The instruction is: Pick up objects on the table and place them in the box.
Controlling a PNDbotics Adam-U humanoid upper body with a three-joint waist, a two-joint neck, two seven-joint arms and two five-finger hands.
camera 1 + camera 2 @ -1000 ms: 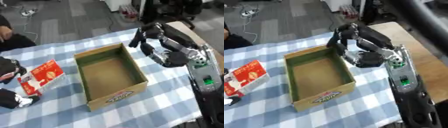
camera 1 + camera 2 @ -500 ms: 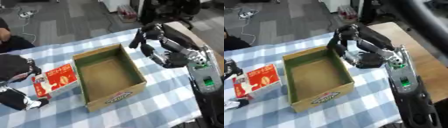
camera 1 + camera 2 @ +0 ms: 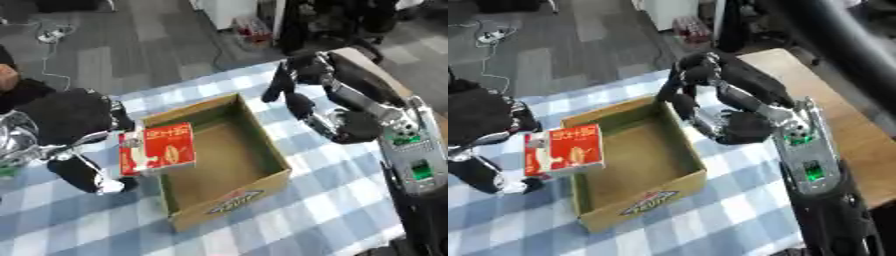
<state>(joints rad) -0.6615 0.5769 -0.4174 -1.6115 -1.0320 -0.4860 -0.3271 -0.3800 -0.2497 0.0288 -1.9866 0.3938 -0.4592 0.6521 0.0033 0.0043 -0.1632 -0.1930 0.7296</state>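
A red and white packet (image 3: 159, 148) hangs tilted over the left wall of the open cardboard box (image 3: 259, 188). My left hand (image 3: 72, 122) is shut on the packet's left side, just left of the box. The box stands open in the middle of the blue checked cloth, and its brown floor is bare. My right hand (image 3: 300, 91) hovers at the box's far right corner with curled fingers and nothing in it.
The blue checked tablecloth (image 3: 289, 220) covers the table, with a bare wooden strip (image 3: 859, 150) along its right edge. Beyond the far edge lies grey floor with a white cable (image 3: 48, 37). A person's dark sleeve (image 3: 22, 90) shows at the far left.
My left hand has carried the red packet right, up to the box's left wall. The right hand has stayed by the far right corner.
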